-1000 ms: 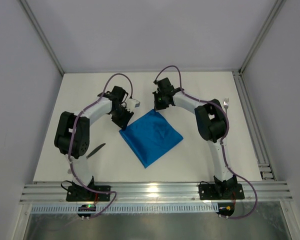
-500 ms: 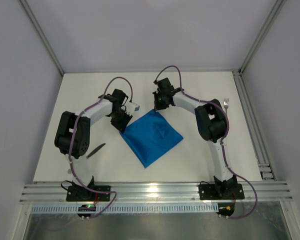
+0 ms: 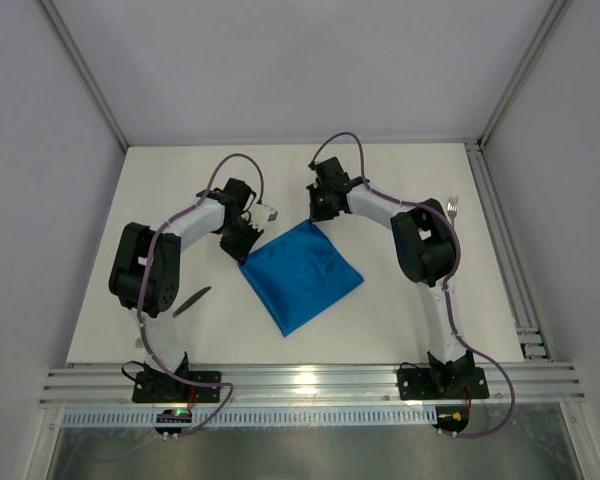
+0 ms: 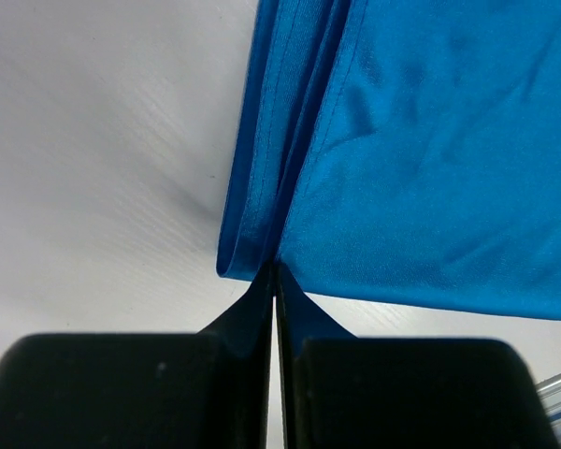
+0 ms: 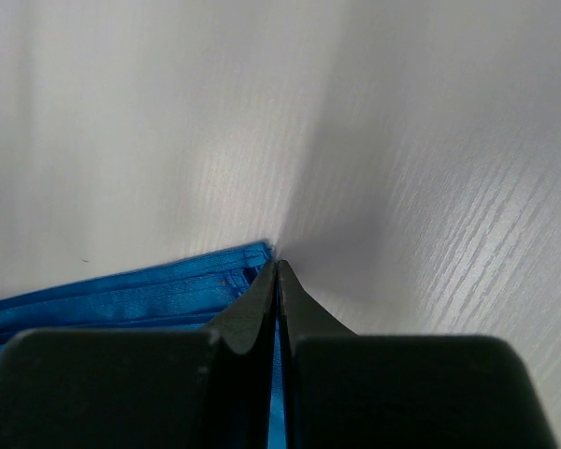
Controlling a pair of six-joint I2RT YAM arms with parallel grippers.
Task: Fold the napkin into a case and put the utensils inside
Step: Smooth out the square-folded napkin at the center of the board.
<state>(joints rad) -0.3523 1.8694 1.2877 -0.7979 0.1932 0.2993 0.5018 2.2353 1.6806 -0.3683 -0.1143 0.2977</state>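
Note:
The bright blue napkin (image 3: 302, 276) lies folded as a tilted square on the white table (image 3: 400, 300). My left gripper (image 3: 244, 254) is at its left corner, fingers shut with the tips pinching the layered edge of the napkin (image 4: 430, 140) in the left wrist view (image 4: 276, 267). My right gripper (image 3: 317, 215) is at the far corner, shut on the napkin (image 5: 122, 299), with blue cloth showing between its fingers (image 5: 277, 267). The silver fork (image 3: 452, 207) lies far right. The dark grey knife (image 3: 192, 301) lies near the left arm. No finished case shows.
A metal rail (image 3: 505, 250) runs along the table's right edge, just beyond the fork. Grey walls close in the back and sides. The arm bases (image 3: 165, 380) stand at the near edge.
My left gripper has closed from partly open onto the napkin's left corner. The right gripper has stayed shut at the far corner, its wrist shifted slightly.

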